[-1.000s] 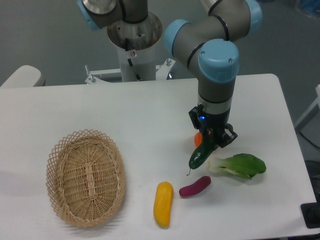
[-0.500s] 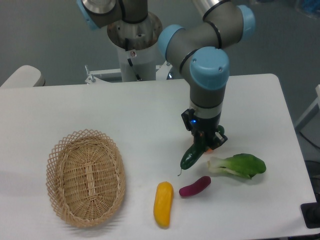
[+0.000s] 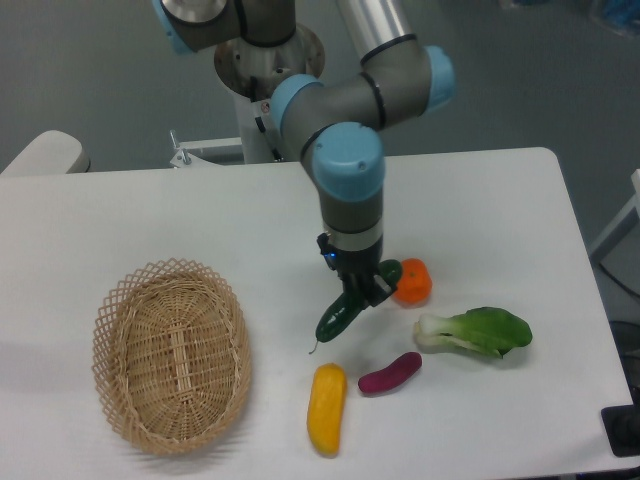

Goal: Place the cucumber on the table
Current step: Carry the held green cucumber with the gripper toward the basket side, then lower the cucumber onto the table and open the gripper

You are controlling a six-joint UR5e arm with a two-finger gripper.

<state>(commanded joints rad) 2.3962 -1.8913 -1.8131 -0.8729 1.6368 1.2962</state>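
Note:
The dark green cucumber [image 3: 340,315] hangs tilted in my gripper [image 3: 360,293], stem tip pointing down-left, well above the white table [image 3: 250,220]. The gripper is shut on the cucumber's middle. It sits right of the wicker basket and above the yellow vegetable. The cucumber's tip does not touch the table.
An oval wicker basket [image 3: 172,354] lies at the left front. A yellow vegetable [image 3: 326,407], a purple eggplant [image 3: 390,372], a bok choy [image 3: 478,332] and an orange fruit [image 3: 412,282] lie near the gripper. A dark object [image 3: 622,430] sits at the right front corner.
The arm has carried the cucumber leftward, away from the bok choy. The orange fruit, hidden behind the gripper before, now shows to its right.

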